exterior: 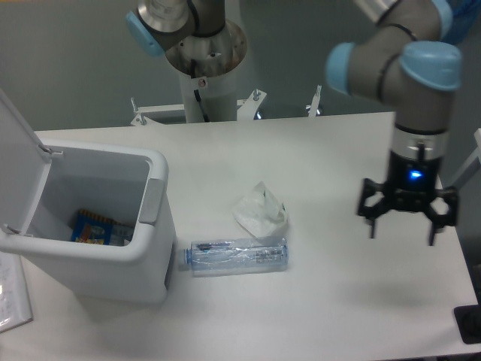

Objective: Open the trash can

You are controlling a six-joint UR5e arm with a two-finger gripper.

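So, only one camera view; the trash can [90, 226] sits at the left of the frame, lid [19, 143] swung up and back, some colourful packaging visible at the bottom; looks like the task isn't done yet. The gripper [402, 239] hangs over the right side of the table [338, 301], jaws spread apart and holding nothing; the bin lies well off to the left of it. Count: one bin, one clear bottle [237, 256] lying sideways beside the bin, one crumpled tissue [261, 210], one arm.
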